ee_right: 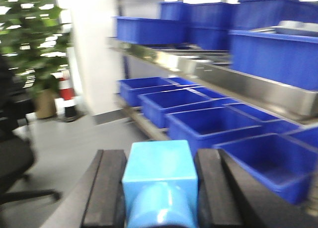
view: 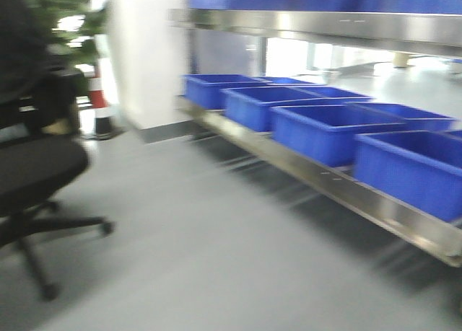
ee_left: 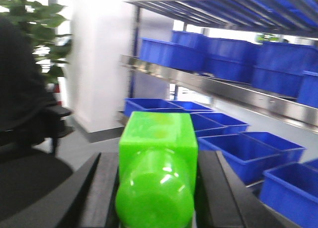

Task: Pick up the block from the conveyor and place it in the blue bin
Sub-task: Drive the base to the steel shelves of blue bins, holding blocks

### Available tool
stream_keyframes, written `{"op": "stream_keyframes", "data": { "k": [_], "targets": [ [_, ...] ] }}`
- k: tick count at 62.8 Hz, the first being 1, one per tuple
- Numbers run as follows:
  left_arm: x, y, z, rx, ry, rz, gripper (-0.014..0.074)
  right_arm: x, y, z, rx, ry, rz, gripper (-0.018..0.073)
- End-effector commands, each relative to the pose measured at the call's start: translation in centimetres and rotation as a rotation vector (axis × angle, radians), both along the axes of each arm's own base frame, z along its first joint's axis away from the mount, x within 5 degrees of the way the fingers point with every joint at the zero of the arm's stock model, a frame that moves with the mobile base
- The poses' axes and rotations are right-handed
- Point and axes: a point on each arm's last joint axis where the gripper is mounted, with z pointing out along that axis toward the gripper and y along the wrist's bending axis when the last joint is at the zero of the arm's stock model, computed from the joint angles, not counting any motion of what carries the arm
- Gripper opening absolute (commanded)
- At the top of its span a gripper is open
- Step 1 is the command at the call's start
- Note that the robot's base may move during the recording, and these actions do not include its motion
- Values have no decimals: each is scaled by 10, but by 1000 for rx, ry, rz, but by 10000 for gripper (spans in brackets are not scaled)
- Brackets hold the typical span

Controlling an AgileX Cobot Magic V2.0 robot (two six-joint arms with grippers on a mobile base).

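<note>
My left gripper (ee_left: 158, 161) is shut on a bright green block (ee_left: 156, 136), its black fingers (ee_left: 105, 188) pressed against both sides. My right gripper (ee_right: 160, 158) is shut on a light blue block (ee_right: 159, 166) in the same way. A row of open blue bins (view: 317, 140) stands on a low steel shelf (view: 375, 205) ahead and to the right. The same blue bins (ee_left: 248, 151) show past the green block, and blue bins (ee_right: 208, 126) show past the light blue one. The conveyor is out of view. Neither gripper shows in the front view.
A black office chair (view: 36, 172) stands on the grey floor at left. Behind it are a red-and-white traffic cone (view: 99, 107), a white pillar (view: 148, 57) and a potted plant (ee_right: 30, 34). More blue bins (ee_left: 218, 56) fill the upper shelf.
</note>
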Motion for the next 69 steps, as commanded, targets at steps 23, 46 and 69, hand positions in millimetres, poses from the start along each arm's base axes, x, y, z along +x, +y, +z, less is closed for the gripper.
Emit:
{"op": "stream_keyframes", "data": {
  "k": [23,46,69],
  "targets": [
    [-1,0,2,3,-26,-2,-111,-1,-1,3,-7,-29,-10,-162],
    [-1,0,2,3,-26,-2,-111,-1,-1,3,-7,-29,-10,-162],
    [-1,0,2,3,-26,-2,-111,-1,-1,3,-7,-29,-10,-162]
  ]
}}
